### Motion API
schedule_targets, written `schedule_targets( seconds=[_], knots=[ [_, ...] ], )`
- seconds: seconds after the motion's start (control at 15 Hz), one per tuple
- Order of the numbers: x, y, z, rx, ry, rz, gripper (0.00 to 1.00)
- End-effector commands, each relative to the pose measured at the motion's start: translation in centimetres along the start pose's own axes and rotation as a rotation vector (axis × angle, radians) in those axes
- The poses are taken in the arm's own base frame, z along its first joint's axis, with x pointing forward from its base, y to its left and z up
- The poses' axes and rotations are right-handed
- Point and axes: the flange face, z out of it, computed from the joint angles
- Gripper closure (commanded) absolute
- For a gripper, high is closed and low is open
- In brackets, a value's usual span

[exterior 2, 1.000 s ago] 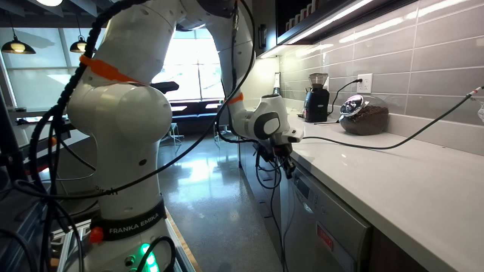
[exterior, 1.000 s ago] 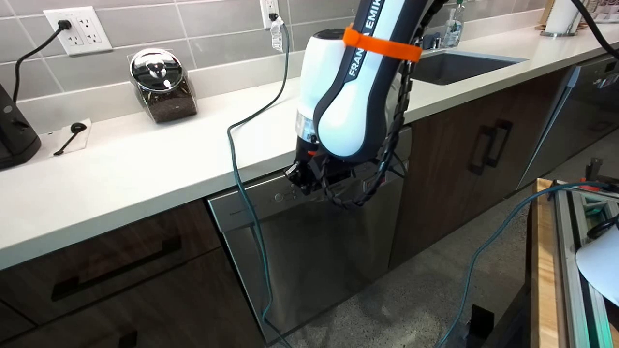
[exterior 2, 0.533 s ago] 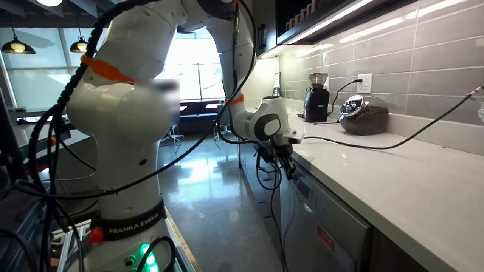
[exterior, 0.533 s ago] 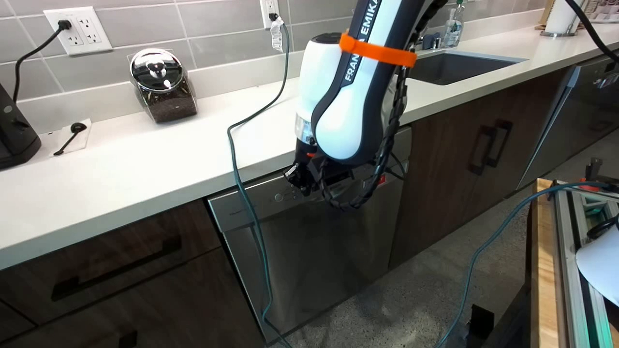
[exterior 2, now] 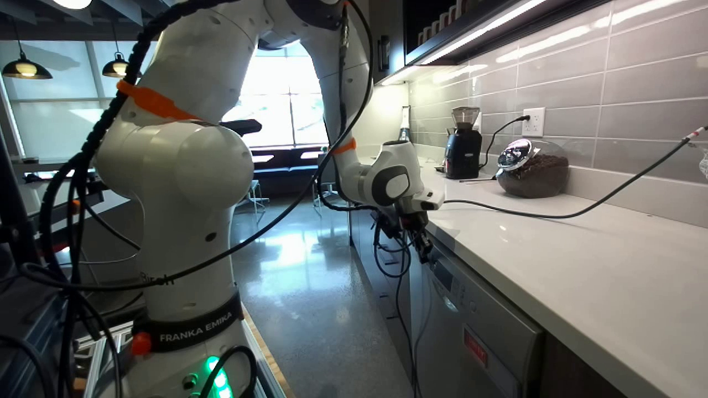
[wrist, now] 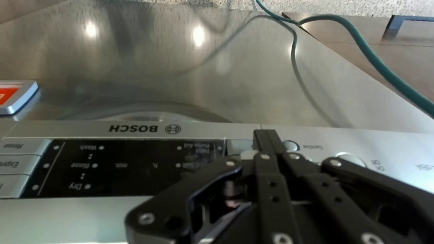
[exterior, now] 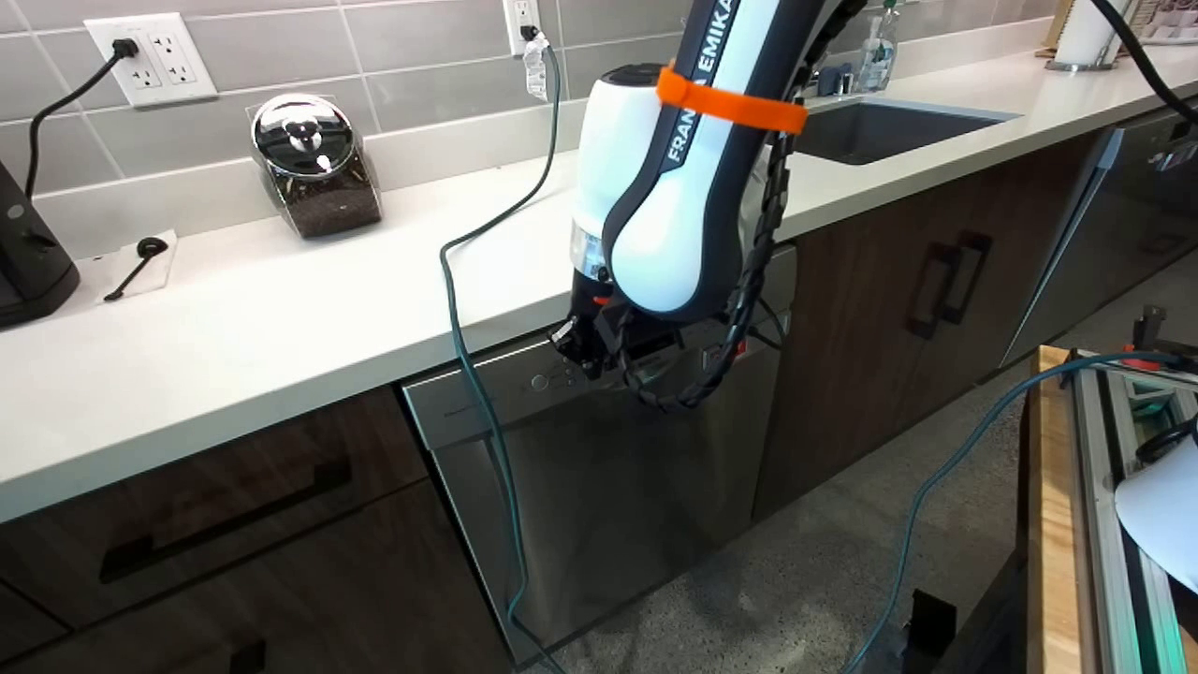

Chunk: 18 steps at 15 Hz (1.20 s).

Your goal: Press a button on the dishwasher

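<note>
The dishwasher (exterior: 608, 496) has a brushed steel front; it also shows in an exterior view (exterior 2: 473, 315) and, upside down, in the wrist view (wrist: 217, 74). Its control strip bears a dark display (wrist: 132, 167). A small round Sanitize button (wrist: 291, 145) and a larger round On/Off button (wrist: 352, 158) are partly hidden by my fingers. My gripper (wrist: 268, 135) is shut and empty, its fingertips over the strip between display and Sanitize button. I cannot tell whether they touch the panel. The gripper also shows at the strip in both exterior views (exterior: 573, 354) (exterior 2: 425, 253).
The white countertop (exterior: 281, 318) overhangs the dishwasher just above my gripper. A teal cable (exterior: 505, 468) hangs down across the dishwasher front. A red-labelled magnet (exterior 2: 475, 346) sits on its front. A glass jar (exterior: 315, 168) and a black grinder (exterior 2: 463, 149) stand on the counter.
The upper part of the arm has tilted very slightly toward the jar side since one second ago. The gripper stays shut at almost the same spot by the control strip.
</note>
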Motion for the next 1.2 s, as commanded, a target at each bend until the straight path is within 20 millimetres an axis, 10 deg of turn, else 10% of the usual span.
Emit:
schedule_targets(
  seconds=[0.0,1.13],
  knots=[
    [-0.13,0.76,-0.26,-0.009,0.000,-0.003,1.00],
    [0.24,1.17,-0.45,0.010,0.028,0.070,1.00]
  ],
)
